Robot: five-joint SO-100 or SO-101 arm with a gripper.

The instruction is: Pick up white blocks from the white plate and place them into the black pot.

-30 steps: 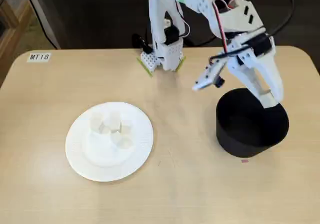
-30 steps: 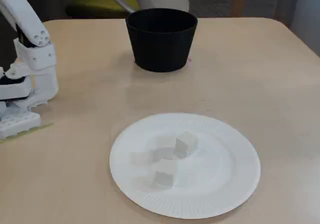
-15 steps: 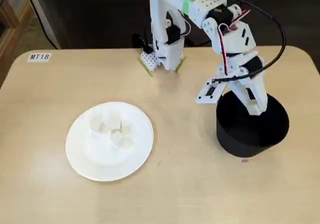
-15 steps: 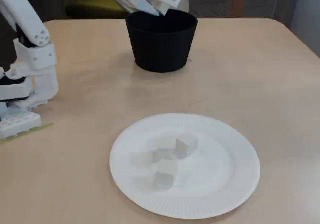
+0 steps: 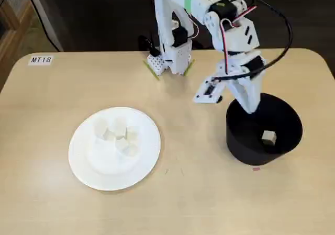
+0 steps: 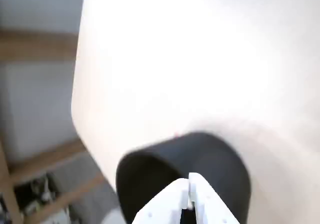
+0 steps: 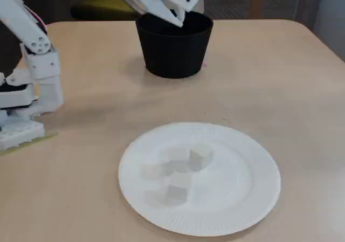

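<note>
The white plate (image 5: 102, 173) lies at the table's left in a fixed view and holds several small white blocks (image 5: 119, 134) clustered near its middle. The black pot (image 5: 245, 150) stands to the right, and one white block (image 5: 269, 137) rests on its floor. My gripper (image 5: 250, 108) points down over the pot's back-left rim, shut and holding nothing. In the wrist view the fingertips of the gripper (image 6: 189, 183) meet above the pot (image 6: 222, 159). Another fixed view shows the plate (image 7: 245, 185) and blocks (image 7: 200, 157) up close, with the gripper (image 7: 177, 20) over the pot (image 7: 172, 53).
The arm's white base (image 5: 168, 57) is clamped at the table's back edge, shown at the left as the base (image 7: 24, 107) in another fixed view. A label reading MT18 (image 5: 41, 59) sits at the back-left corner. A small pink mark (image 5: 256, 168) lies just in front of the pot.
The gripper has swung from over the pot's right side toward its back-left rim. A white block now shows on the pot's floor.
</note>
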